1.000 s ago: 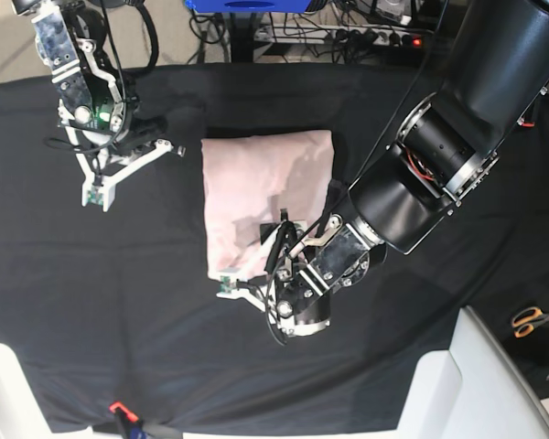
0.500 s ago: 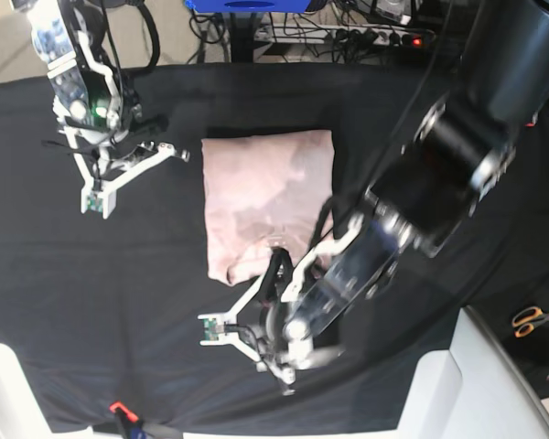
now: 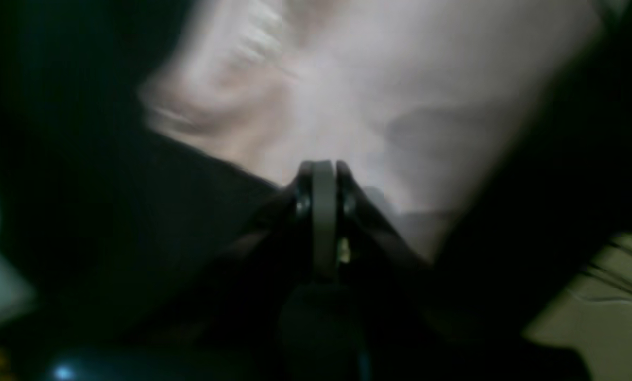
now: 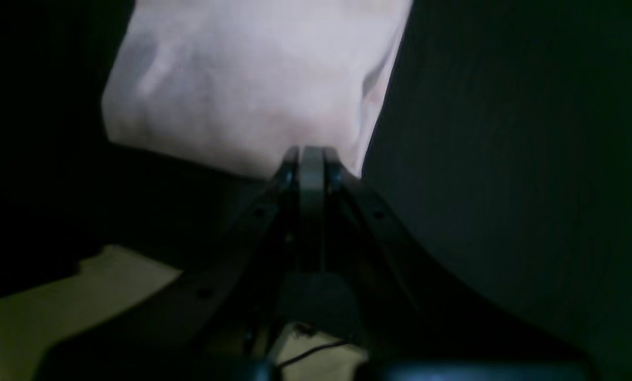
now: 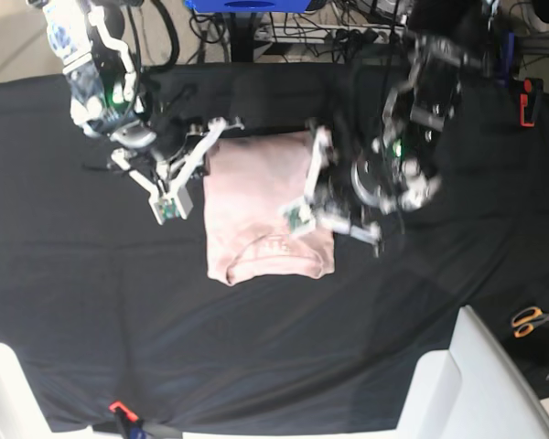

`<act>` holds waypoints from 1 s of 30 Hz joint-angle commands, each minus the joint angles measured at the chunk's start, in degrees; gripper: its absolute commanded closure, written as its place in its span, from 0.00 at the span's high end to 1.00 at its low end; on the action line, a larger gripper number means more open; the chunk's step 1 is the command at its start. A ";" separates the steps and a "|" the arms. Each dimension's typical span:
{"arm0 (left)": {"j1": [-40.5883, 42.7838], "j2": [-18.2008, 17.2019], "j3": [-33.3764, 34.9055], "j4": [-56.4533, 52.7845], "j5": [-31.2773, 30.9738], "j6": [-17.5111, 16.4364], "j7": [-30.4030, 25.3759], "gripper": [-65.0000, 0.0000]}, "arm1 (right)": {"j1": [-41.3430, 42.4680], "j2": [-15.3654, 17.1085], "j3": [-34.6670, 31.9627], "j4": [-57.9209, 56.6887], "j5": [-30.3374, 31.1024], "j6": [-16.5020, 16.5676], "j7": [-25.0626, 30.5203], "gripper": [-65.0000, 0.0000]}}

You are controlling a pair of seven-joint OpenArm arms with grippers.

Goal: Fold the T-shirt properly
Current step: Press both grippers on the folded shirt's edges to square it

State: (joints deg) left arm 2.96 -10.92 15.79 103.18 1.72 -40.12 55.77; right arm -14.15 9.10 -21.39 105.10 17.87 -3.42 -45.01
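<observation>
So the T-shirt [image 5: 267, 208] is lying on the black tablecloth [image 5: 91, 311] in a folded, roughly rectangular bundle, collar end toward the near side of the table, still a bit wrinkled. Both arms are moving right at its 2 side edges. The left gripper [image 5: 309, 176] is at the edge on the scissors side, and in the left wrist view [image 3: 324, 174] its jaws are pressed together with no gap at all, pink cloth spread just ahead of and above the tips. That view is blurry, and I can't tell whether any fabric is pinched in there. The right gripper [image 5: 194, 161] is at the opposite edge, also clenched tight; from its wrist camera [image 4: 310, 159] the shirt's edge and one corner hang just past the tips, cloth to the front-left of the jaws and bare black tablecloth off to their right. A pair of orange-handled scissors [image 5: 533, 319] lies well apart from everything, off at the table's edge.
</observation>
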 commanded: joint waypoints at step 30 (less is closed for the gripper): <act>3.59 1.12 -1.15 -17.86 -0.09 0.12 -12.21 0.00 | 8.66 -4.75 0.42 -24.35 0.20 2.32 6.29 0.00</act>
State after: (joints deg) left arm 6.66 -9.69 14.66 85.10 1.06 -39.86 42.68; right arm -6.09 4.43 -21.06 80.23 17.82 -1.21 -39.46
